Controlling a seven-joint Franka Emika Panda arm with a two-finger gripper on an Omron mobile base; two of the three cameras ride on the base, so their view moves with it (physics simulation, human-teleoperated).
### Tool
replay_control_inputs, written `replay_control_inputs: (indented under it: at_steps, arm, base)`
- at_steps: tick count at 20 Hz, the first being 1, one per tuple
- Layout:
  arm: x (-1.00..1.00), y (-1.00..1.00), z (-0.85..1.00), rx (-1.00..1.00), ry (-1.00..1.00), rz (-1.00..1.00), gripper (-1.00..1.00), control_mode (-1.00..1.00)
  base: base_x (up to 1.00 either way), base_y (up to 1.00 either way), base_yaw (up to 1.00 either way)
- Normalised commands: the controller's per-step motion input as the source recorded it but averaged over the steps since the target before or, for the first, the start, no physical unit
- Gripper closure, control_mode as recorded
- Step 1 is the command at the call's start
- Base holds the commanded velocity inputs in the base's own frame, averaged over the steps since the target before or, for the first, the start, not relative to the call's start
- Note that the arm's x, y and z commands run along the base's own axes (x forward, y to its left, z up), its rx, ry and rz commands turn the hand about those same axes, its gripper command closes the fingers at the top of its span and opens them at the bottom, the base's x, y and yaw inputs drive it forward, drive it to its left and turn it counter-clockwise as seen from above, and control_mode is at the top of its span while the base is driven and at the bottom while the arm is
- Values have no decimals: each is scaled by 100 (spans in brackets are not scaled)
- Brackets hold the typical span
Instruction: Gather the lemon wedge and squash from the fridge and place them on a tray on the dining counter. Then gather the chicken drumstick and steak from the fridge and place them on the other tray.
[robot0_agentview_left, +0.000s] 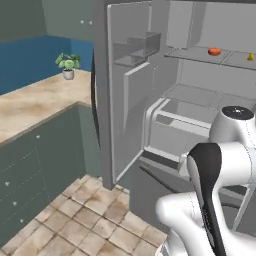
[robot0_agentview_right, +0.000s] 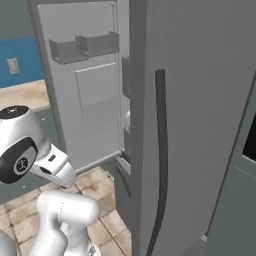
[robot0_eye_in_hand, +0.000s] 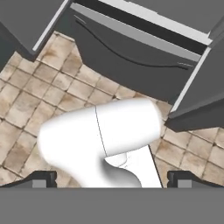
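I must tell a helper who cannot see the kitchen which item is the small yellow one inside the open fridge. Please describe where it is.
Start at the open fridge right of the wooden counter. On its upper shelf lie two small items. The yellow one is at the far right; its neighbour, to the left, is orange-red and rounder.

grey fridge, beige tiled floor

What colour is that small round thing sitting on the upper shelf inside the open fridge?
Orange-red. The small rounded food item on the upper fridge shelf shows best in the left base view.
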Motion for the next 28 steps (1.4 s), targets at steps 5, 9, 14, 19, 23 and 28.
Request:
replay_control_inputs:
  at_steps: [5,9,14,19,23,28]
  arm:
    - [0,0,0,0,0,0,-100,100]
    - [0,0,0,0,0,0,-100,100]
    - [0,0,0,0,0,0,-100,100]
    - [0,0,0,0,0,0,-100,100]
    - [0,0,0,0,0,0,-100,100]
    - [0,0,0,0,0,0,-100,100]
  base:
    - [42,43,-37]
    - [51,55,-33]
    - [55,36,-34]
    - [64,1,-38]
    - [68,0,-38]
    - [63,18,-38]
